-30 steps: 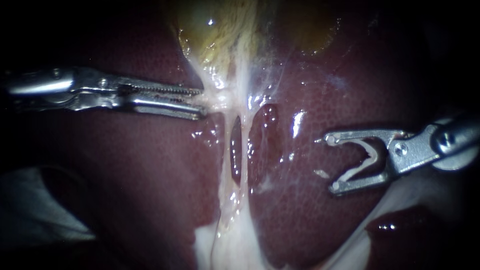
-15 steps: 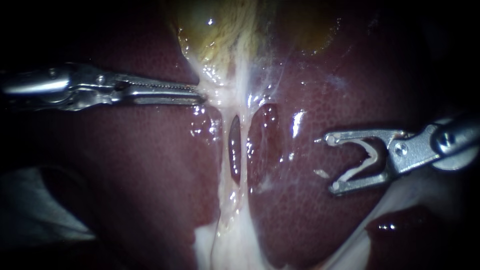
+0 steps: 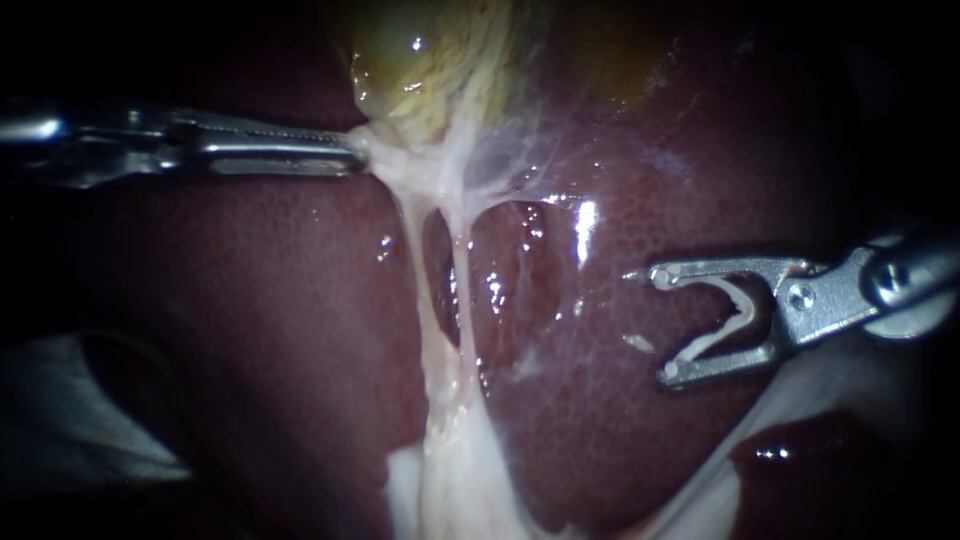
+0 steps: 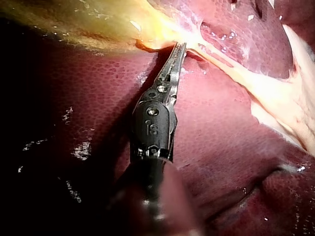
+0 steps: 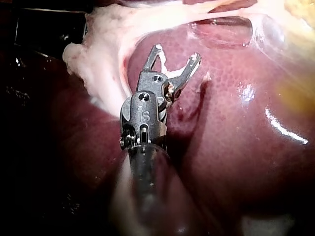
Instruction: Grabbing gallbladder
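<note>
The yellowish gallbladder (image 3: pixel 430 60) lies at the far side of the dark red liver (image 3: pixel 250 330). My left instrument (image 3: pixel 352 152) comes in level from the left, its jaws shut on the pale tissue at the gallbladder's lower end. From there two thin whitish strands (image 3: pixel 412 260) run taut down across the liver. In the left wrist view the left instrument's jaws (image 4: pixel 179 49) pinch the tissue where the yellow gallbladder (image 4: pixel 88 24) narrows. My right instrument (image 3: pixel 660 326) hovers over the liver to the right, jaws open and holding a white clip; the right wrist view shows the same open right instrument (image 5: pixel 176 53).
A thick whitish band of tissue (image 3: pixel 450 490) spreads at the near edge, where the strands end. A glistening film (image 3: pixel 520 170) covers the liver beside the gallbladder. Something pale and dim (image 3: pixel 60 420) lies at the lower left.
My left instrument's jaws closed on the tissue at the gallbladder's lower end and pulled it up and to the left, stretching the strands. The right instrument has stayed still.
</note>
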